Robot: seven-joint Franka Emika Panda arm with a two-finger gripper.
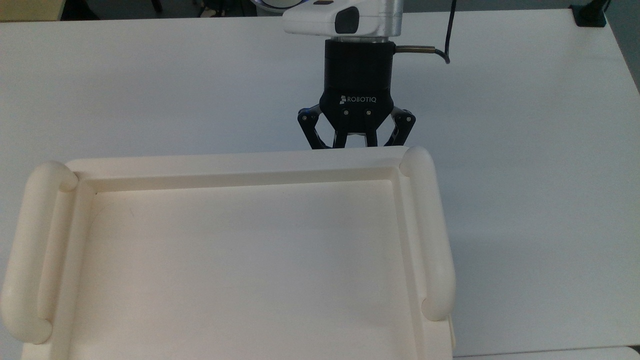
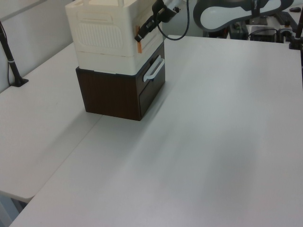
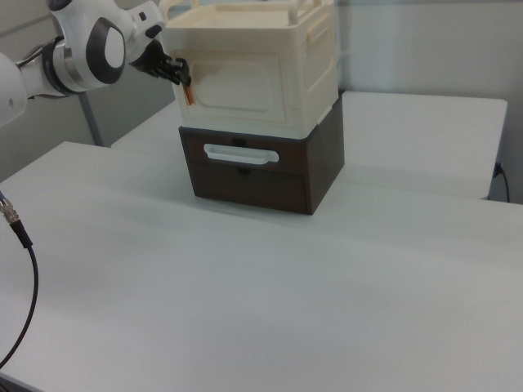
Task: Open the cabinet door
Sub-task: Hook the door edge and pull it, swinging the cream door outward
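The cream cabinet stands on a dark brown drawer unit (image 3: 270, 184). Its door (image 3: 249, 86) is the flat front panel, and it lies flush with the cabinet. In the left view the door (image 2: 154, 35) is a narrow slanted face. My black gripper (image 3: 180, 75) is at the door's left edge in the right view, just above a small orange tab (image 3: 189, 97). In the top view the gripper (image 1: 355, 144) has its fingers drawn close together. Their tips are hidden under the rim of the cabinet's tray-like top (image 1: 235, 162). The gripper (image 2: 142, 30) meets the same edge in the left view.
The brown drawer unit (image 2: 111, 92) has a white bar handle (image 3: 241, 153) below the door. White table (image 1: 525, 150) spreads around the cabinet. A black clamp (image 1: 590, 15) sits at the top view's right corner. A loose cable (image 3: 20, 237) hangs at the right view's left.
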